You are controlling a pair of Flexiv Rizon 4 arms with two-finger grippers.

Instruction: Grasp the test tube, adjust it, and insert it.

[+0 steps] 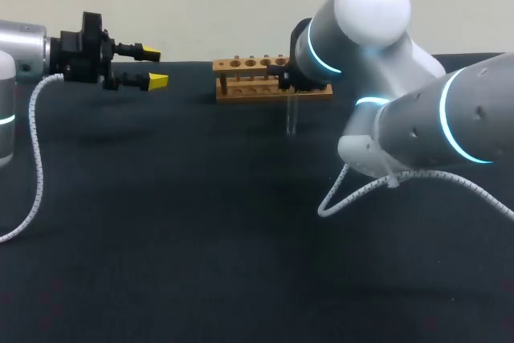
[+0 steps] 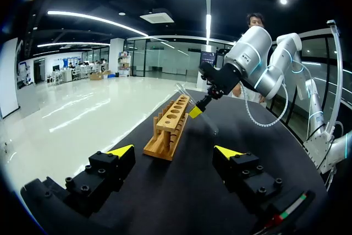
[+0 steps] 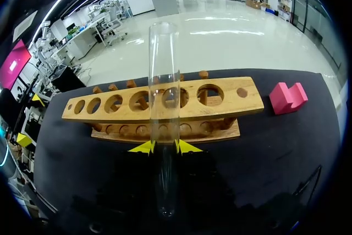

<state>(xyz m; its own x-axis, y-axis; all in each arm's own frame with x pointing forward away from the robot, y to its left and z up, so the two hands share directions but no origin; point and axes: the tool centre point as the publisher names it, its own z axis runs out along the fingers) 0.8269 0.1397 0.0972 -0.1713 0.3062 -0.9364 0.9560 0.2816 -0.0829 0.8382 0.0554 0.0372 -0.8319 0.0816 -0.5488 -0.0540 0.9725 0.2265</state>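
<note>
Head view: left gripper (image 1: 152, 68) spread, well apart from the light wooden holed rack (image 1: 249, 78); right arm (image 1: 418, 110) hides its fingers. Left wrist view: rack ahead. Right wrist view alone: right gripper (image 3: 164, 147) pinching the upright clear glass test tube (image 3: 164, 81) before the rack, pink block (image 3: 287, 97) nearby.

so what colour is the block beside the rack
The block is pink, clearest in the right wrist view.
</note>
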